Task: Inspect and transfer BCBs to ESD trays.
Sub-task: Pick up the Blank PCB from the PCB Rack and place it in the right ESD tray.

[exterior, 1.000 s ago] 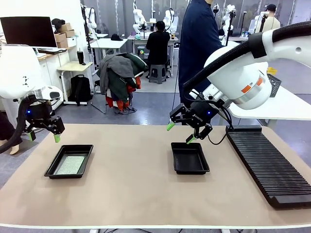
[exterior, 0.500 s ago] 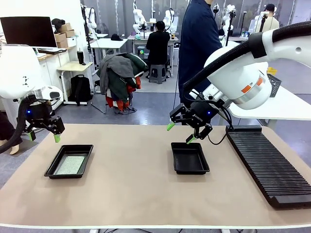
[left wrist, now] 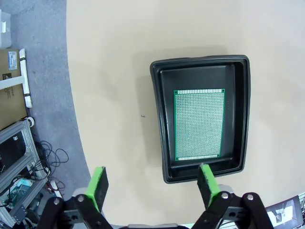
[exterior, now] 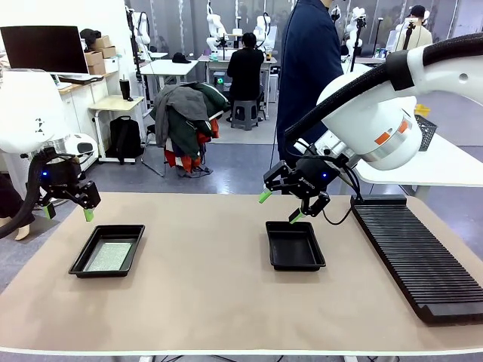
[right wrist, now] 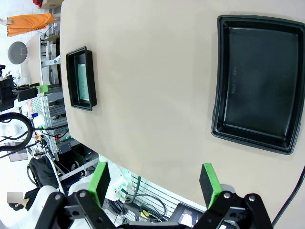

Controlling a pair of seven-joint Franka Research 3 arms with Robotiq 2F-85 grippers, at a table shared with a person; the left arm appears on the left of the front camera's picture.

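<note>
From the front, the left pincer (exterior: pixel 69 213) hung open above the far left corner of the left tray (exterior: pixel 79 265). The only board (exterior: pixel 109 256) lay flat in that tray, so the left arm was the nearer one. The right pincer (exterior: pixel 278 207), open and empty too, hovered over the far edge of the bare right tray (exterior: pixel 296 247) on the bench (exterior: pixel 204 302).

From the left wrist, the board's long axis ran up the picture, square to the line between the fingers and offset toward the right-hand finger, which hid part of the tray's rim.

From the right wrist, the board was too small to inspect.
</note>
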